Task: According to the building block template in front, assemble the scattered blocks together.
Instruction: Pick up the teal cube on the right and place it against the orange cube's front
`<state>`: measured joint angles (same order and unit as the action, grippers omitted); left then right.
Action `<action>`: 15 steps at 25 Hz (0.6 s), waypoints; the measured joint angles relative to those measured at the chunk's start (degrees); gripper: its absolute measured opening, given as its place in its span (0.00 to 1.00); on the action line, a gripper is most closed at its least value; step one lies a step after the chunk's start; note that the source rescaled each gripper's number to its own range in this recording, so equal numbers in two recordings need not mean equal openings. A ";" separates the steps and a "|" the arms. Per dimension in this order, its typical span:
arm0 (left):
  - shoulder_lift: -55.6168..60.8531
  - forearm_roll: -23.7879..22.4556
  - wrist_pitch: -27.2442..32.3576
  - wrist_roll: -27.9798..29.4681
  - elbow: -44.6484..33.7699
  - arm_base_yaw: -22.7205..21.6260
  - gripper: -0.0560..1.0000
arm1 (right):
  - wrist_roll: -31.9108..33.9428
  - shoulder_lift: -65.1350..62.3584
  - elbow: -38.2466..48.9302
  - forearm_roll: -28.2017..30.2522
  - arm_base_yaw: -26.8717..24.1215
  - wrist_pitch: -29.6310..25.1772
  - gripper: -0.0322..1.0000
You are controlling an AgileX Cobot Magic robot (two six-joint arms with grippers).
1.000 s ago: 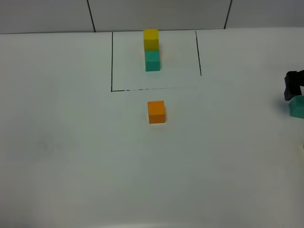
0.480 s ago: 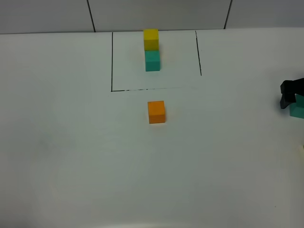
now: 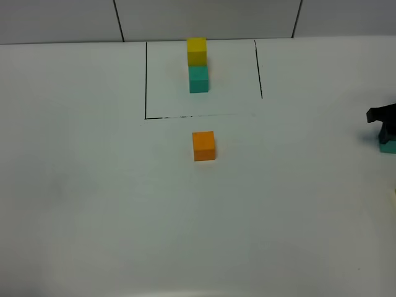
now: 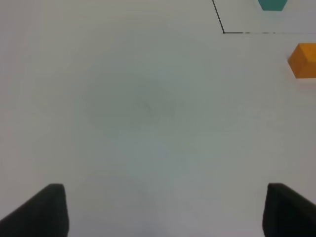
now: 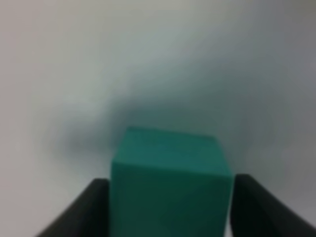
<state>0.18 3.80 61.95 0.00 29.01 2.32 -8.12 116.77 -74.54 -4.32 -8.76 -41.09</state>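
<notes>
The template, a yellow cube (image 3: pixel 197 51) joined to a teal cube (image 3: pixel 198 78), stands at the back inside a black-lined rectangle (image 3: pixel 146 80). The loose orange cube (image 3: pixel 203 145) sits just in front of that rectangle and also shows in the left wrist view (image 4: pixel 303 60). The loose teal cube (image 3: pixel 388 147) sits on the table at the far right edge. My right gripper (image 3: pixel 385 127) is down over it, and in the right wrist view its fingers press both sides of the teal cube (image 5: pixel 170 177). My left gripper (image 4: pixel 165 186) is open and empty over bare table. The loose yellow cube is barely in view at the far right edge, in front of the teal cube.
The white table (image 3: pixel 93 204) ends at a tiled wall (image 3: pixel 204 18) at the back. The template's teal cube shows at the edge of the left wrist view (image 4: pixel 271 4), with a corner of the black line (image 4: pixel 224 30).
My right gripper has come down over the loose teal cube and now covers most of it. The orange cube and the template have not moved.
</notes>
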 joint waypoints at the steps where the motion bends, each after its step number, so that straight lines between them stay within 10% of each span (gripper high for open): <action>1: 0.00 0.00 0.00 0.00 0.00 0.00 0.77 | -0.10 0.00 -0.31 0.00 0.00 -0.66 0.05; 15: 0.00 0.00 0.00 0.00 0.00 0.00 0.77 | 2.14 -10.77 -1.51 5.78 12.46 -12.58 0.05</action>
<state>0.18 3.80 61.95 0.00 29.01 2.32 -5.98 106.00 -76.05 1.45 3.70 -53.67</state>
